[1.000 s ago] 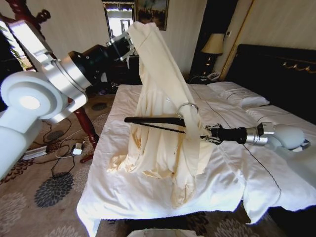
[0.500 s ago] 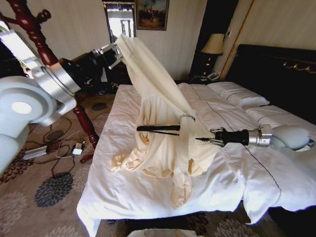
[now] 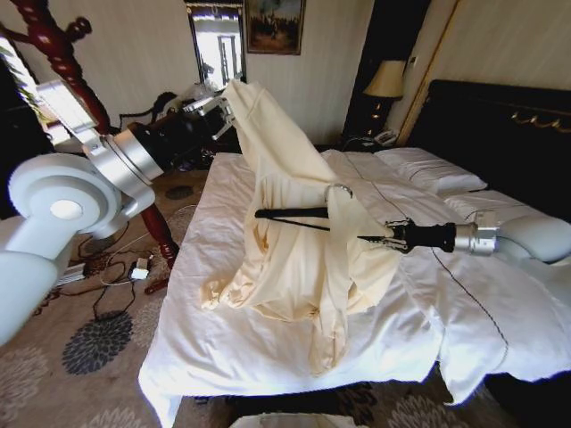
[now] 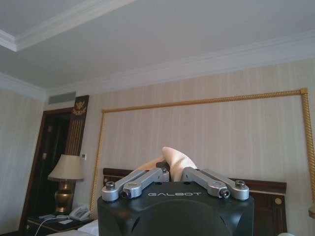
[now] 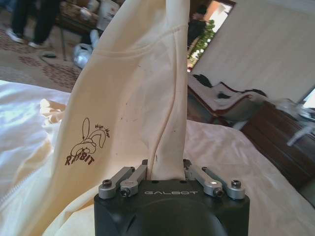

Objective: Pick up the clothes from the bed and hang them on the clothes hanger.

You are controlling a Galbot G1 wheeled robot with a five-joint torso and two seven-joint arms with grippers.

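Cream clothes pinched by left pincer, draped over hanger.

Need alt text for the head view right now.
The left end effector holds the cream clothes high above the bed, while the right end effector holds a black hanger pushed into the fabric.

— What words can you read?

— The word "GALBOT" is in small grey letters on the black body of the left gripper. The same word is on the black body of the right gripper.

— Is there anything on the soft, pale cream-yellow clothes?

— Yes. A little brown rabbit drawing is printed on the cloth. Under it, it says "RABBIT" in brown letters. Beside the ears are two tiny words that look like "Hip Hop", but they are hard to read.
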